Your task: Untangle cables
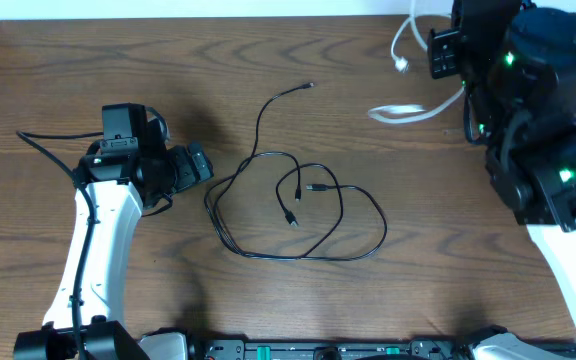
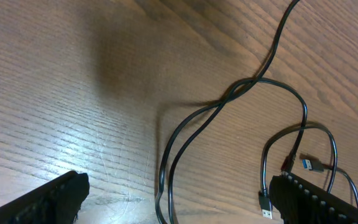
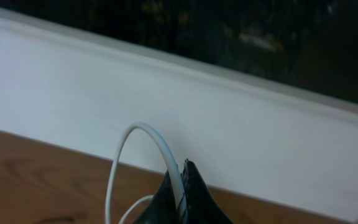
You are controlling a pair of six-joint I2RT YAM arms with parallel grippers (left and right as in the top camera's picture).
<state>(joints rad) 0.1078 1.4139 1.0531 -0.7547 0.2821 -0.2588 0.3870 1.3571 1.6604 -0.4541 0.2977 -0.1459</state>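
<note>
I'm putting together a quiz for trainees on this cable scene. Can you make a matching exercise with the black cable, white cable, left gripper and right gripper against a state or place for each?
1 black cable
2 white cable
3 left gripper
4 right gripper

A open, holding nothing
B shut on a cord
C lying in loops on the table
D pinched between fingers, far right

Pairs: 1-C, 2-D, 3-A, 4-B

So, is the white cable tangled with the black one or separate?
Separate: the right gripper pinches the white cable; the black cable lies looped mid-table, well apart.
</note>
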